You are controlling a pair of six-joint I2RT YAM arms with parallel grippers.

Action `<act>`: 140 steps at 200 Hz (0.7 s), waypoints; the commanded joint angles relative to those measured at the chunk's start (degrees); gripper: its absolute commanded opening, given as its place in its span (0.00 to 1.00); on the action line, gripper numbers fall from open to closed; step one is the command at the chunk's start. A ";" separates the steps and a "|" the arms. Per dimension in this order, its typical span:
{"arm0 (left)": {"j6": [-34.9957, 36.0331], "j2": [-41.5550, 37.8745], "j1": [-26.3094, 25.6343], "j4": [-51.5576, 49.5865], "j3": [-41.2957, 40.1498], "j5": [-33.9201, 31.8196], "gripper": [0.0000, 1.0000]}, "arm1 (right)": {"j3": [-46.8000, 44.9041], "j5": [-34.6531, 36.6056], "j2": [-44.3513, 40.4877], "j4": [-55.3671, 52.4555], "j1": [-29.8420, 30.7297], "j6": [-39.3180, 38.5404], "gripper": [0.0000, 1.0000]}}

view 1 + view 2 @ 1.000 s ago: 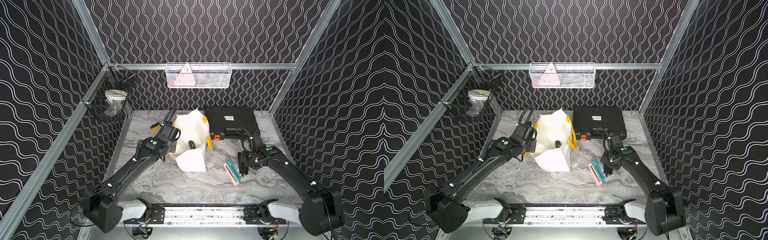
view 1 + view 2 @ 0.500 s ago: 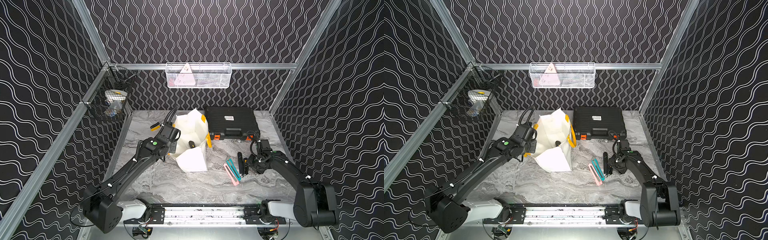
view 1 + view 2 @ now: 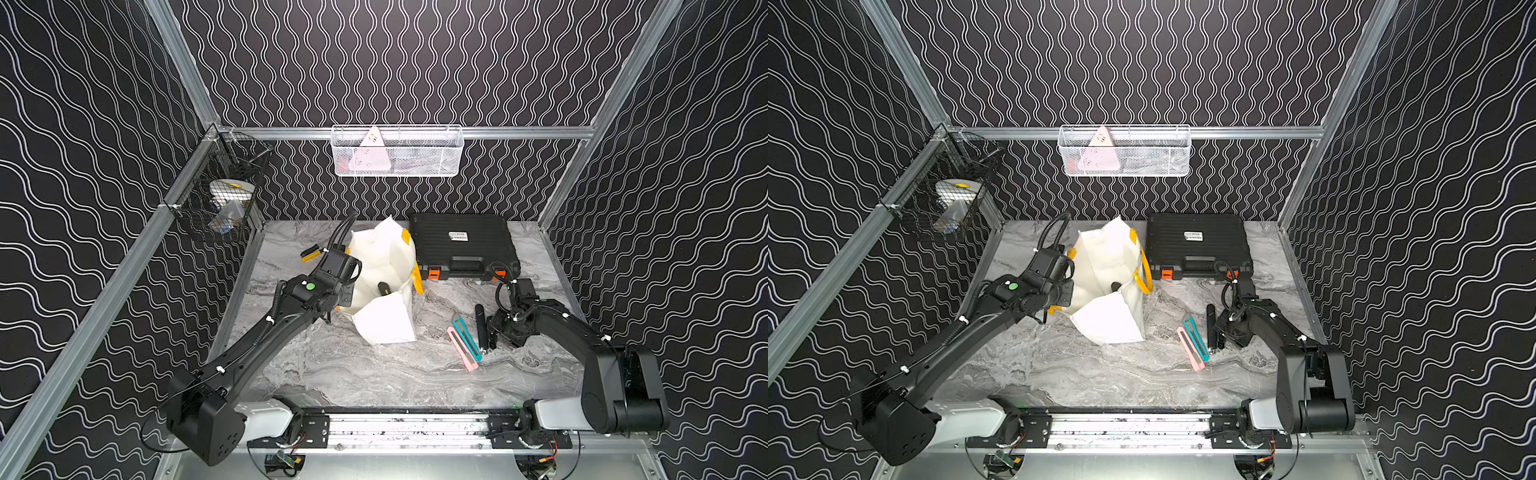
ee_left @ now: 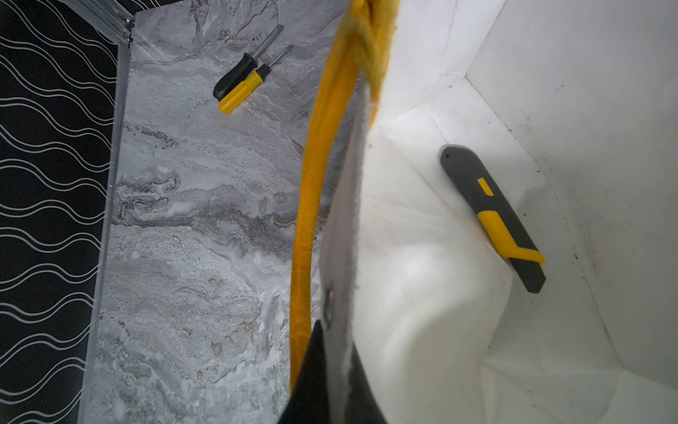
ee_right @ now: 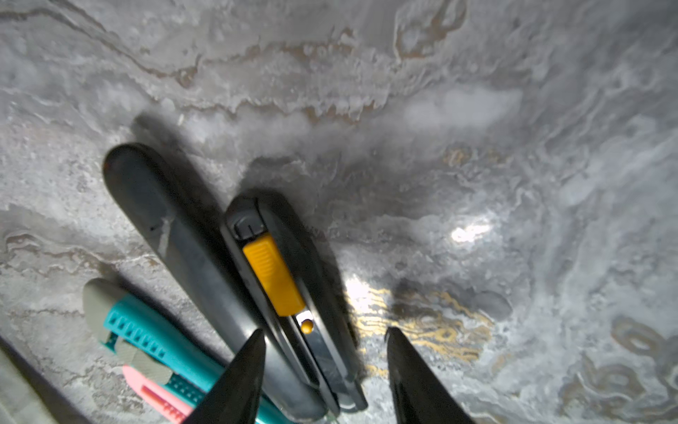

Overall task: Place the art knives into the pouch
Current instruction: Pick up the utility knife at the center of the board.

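Right end effector [image 5: 324,330] half open, straddling the art knife [image 5: 273,271] flat on worktop [image 5: 477,147], not pinching yet; grey knife [image 5: 176,227] just beside it. Step: grasp. Next: close on that one only, lift, carry to pouch [image 3: 386,320]. Left end effector [image 4: 332,326] clenched on pouch rim, holding mouth open.

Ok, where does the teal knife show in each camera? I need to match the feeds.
In a top view: teal knife on the table, right of the pouch, beside the pink knife.
In a top view: teal knife again right of the pouch.
Left wrist: not in it.
Right wrist: teal knife between the dark grey knife and the pink knife.
Shared landmark: the pink knife alongside it, in all but the left wrist.
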 commanded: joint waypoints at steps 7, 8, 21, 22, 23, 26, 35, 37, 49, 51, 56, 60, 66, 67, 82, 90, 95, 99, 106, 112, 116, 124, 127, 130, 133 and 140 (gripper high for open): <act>0.30 0.33 0.10 1.12 -0.18 0.83 0.00 | 0.68 1.84 0.54 0.63 0.06 -1.63 0.55; 0.30 0.31 0.07 1.17 -0.15 0.82 0.00 | 0.68 1.82 0.59 0.68 0.07 -1.65 0.55; 0.21 0.38 0.08 1.12 -0.13 1.00 0.00 | 0.85 1.97 1.54 0.99 0.07 -2.08 0.55; 0.21 0.38 0.06 1.12 -0.13 1.04 0.00 | 0.85 1.92 1.66 1.00 0.03 -2.18 0.55; 0.21 0.38 0.09 1.12 -0.13 1.06 0.00 | 0.85 1.95 1.81 1.00 0.05 -2.22 0.55; 0.21 0.38 0.09 1.12 -0.15 1.05 0.00 | 0.91 1.91 2.12 1.00 0.07 -2.27 0.55; 0.21 0.38 0.07 1.14 -0.16 0.96 0.00 | 1.18 1.39 3.27 1.08 0.05 -2.51 0.55; 0.21 0.42 0.11 1.15 -0.20 0.94 0.00 | 1.19 1.21 3.47 1.16 0.07 -2.60 0.55; 0.21 0.39 0.08 1.12 -0.20 0.82 0.00 | 1.53 0.39 4.67 1.52 0.31 -2.92 0.55; 0.21 0.45 0.11 1.17 -0.23 0.82 0.00 | 1.59 0.39 4.85 1.51 0.33 -2.92 0.55; 0.23 0.49 0.09 1.13 -0.26 0.91 0.00 | 1.72 0.54 5.23 1.45 0.48 -3.04 0.55; 0.21 0.47 0.11 1.12 -0.30 0.93 0.00 | 1.88 0.63 5.42 1.38 0.58 -3.06 0.55; 0.21 0.58 0.12 1.12 -0.27 0.92 0.00 | 2.07 0.74 5.63 1.36 0.73 -3.15 0.55; 0.21 0.57 0.07 1.12 -0.28 0.92 0.00 | 2.08 0.74 5.64 1.36 0.75 -3.15 0.55; 0.26 0.70 0.03 1.13 -0.17 1.05 0.00 | 2.17 1.16 5.95 1.31 1.29 -3.15 0.55; 0.30 0.69 0.06 1.16 -0.21 1.08 0.00 | 2.26 1.19 6.21 1.14 1.39 -3.16 0.55; 0.30 0.64 0.05 1.19 -0.16 1.08 0.00 | 2.30 1.31 6.49 1.05 1.39 -3.15 0.55; 0.30 0.58 0.10 1.21 -0.21 1.04 0.00 | 2.37 1.33 6.67 1.01 1.37 -3.15 0.55; 0.27 0.48 0.04 1.13 -0.21 1.06 0.00 | 2.51 1.27 7.08 0.80 1.39 -3.15 0.55; 0.30 0.41 0.10 1.13 -0.15 1.08 0.00 | 2.69 1.23 7.50 0.68 1.37 -3.30 0.51; 0.30 0.34 0.12 1.12 -0.15 1.06 0.00 | 2.82 1.29 7.79 0.59 1.39 -3.37 0.48; 0.30 0.32 0.12 1.17 -0.30 1.08 0.00 | 3.05 1.52 8.37 0.40 1.54 -3.36 0.46; 0.30 0.35 0.07 1.14 -0.30 1.08 0.00 | 3.12 1.61 8.62 0.32 1.56 -3.42 0.46; 0.30 0.32 0.08 1.19 -0.23 1.05 0.00 | 3.24 1.72 8.90 0.23 1.64 -3.41 0.46; 0.30 0.32 0.09 1.18 -0.28 1.08 0.00 | 3.43 1.79 9.10 0.09 1.70 -3.41 0.46; 0.30 0.29 0.10 1.13 -0.23 1.03 0.00 | 3.77 2.15 9.57 -0.30 2.02 -3.57 0.46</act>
